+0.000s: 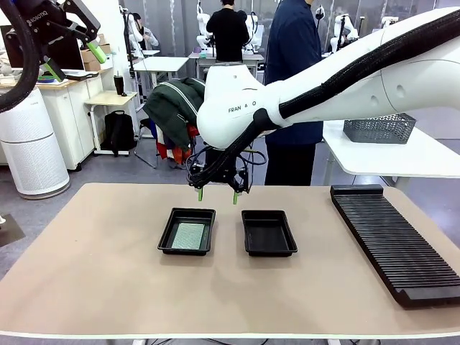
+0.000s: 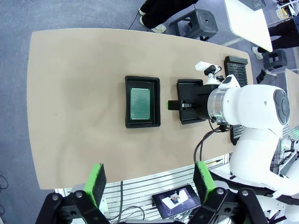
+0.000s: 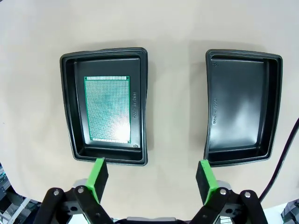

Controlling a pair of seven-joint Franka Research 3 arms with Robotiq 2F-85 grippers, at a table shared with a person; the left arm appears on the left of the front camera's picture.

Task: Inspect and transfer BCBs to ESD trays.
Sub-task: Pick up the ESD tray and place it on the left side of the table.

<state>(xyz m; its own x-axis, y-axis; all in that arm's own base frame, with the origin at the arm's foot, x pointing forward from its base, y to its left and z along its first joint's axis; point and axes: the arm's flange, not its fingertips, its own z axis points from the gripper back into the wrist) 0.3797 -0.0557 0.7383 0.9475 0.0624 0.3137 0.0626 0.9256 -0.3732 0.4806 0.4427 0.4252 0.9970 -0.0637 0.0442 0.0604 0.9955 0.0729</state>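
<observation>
One board point(image 3: 107, 109) is in the left tray point(image 3: 67, 107), right tray point(image 3: 275, 107) is free, so right gripper point(image 3: 152, 173) hovers between them wide open, empty; left gripper point(image 2: 149, 179) is open, empty too.

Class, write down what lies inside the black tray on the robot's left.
One green circuit board lies flat on the floor of the tray, with bare black floor showing around it. Whatever is beneath the board is covered and cannot be seen.
</observation>
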